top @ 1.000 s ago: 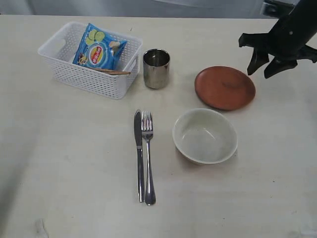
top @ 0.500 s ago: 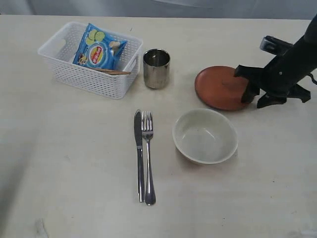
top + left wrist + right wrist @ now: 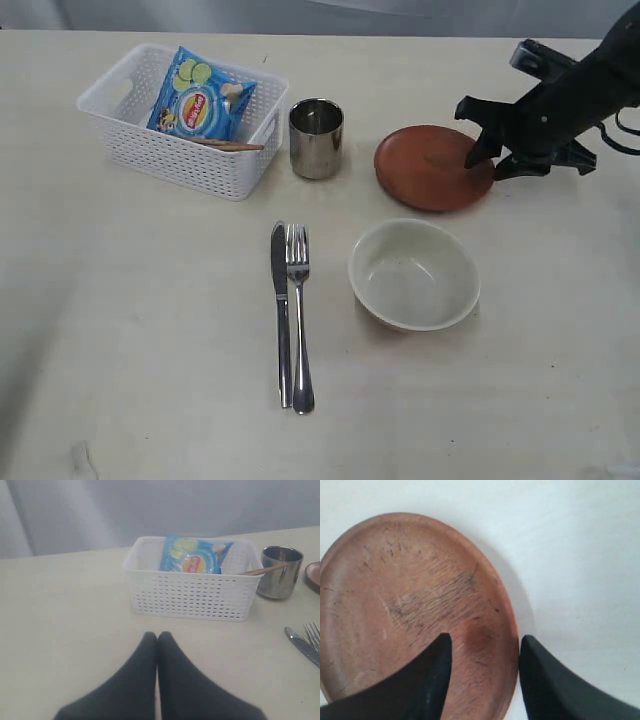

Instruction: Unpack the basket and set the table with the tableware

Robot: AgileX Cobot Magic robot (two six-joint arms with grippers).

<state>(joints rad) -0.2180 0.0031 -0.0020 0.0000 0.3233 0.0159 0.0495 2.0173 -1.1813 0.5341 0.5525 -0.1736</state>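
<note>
The small brown plate (image 3: 432, 167) lay flat on the bench (image 3: 150, 330), on the right of the exterior view, just behind the cream bowl (image 3: 413, 274) and to the right of the steel cup (image 3: 316, 137). The right arm's jaws stood spread astride the plate's right rim, one finger (image 3: 427, 680) over its scratched surface and its partner outside the rim; nothing was pinched. Left of the bowl, the knife (image 3: 281, 310) and fork (image 3: 299, 320) lay side by side. The white basket (image 3: 190, 160) sat at the back left, just beside the cup, holding a blue chip bag (image 3: 200, 97) and a brown wooden piece (image 3: 230, 145) that reached its rim on the cup's side. The left arm's jaws were pressed together, empty, well above bare bench, apart from the basket
</note>
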